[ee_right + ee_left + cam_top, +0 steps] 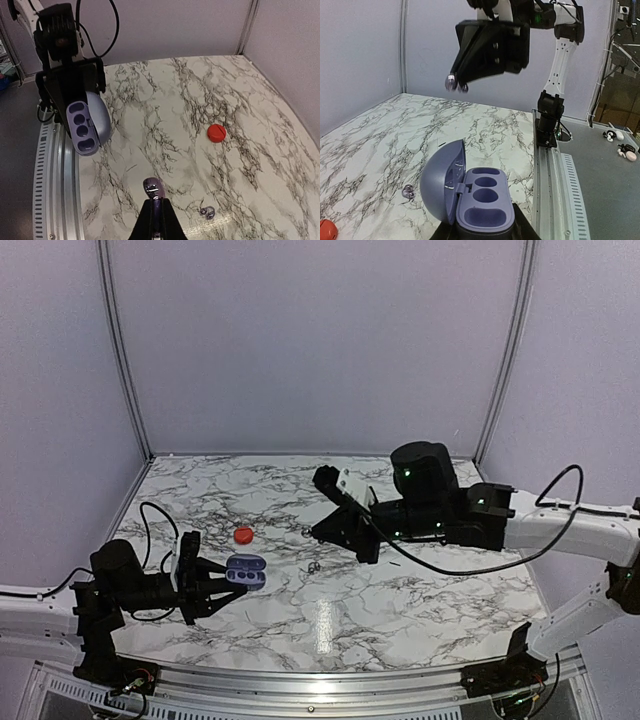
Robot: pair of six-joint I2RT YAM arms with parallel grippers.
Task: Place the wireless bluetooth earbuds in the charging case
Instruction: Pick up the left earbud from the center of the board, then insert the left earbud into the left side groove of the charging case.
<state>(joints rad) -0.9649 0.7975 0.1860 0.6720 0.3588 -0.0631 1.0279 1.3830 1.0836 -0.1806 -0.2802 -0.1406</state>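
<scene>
My left gripper (228, 580) is shut on the base of an open purple charging case (246, 572), held above the table's front left. In the left wrist view the case (484, 202) shows empty wells, lid (440, 182) swung left. My right gripper (159, 204) is shut on a glossy silvery-purple earbud (154, 189), held in the air over the table's middle; it shows in the top view (314, 532) and the left wrist view (456, 85), apart from the case. A second earbud (313, 566) lies on the marble, also in the wrist views (206, 212) (408, 191).
A small round red closed case (243, 535) lies on the marble behind the purple case, also in the right wrist view (216, 133). A metal rail (555, 190) runs along the table's near edge. Grey walls enclose the back and sides. A black cable (155, 525) loops near the left arm.
</scene>
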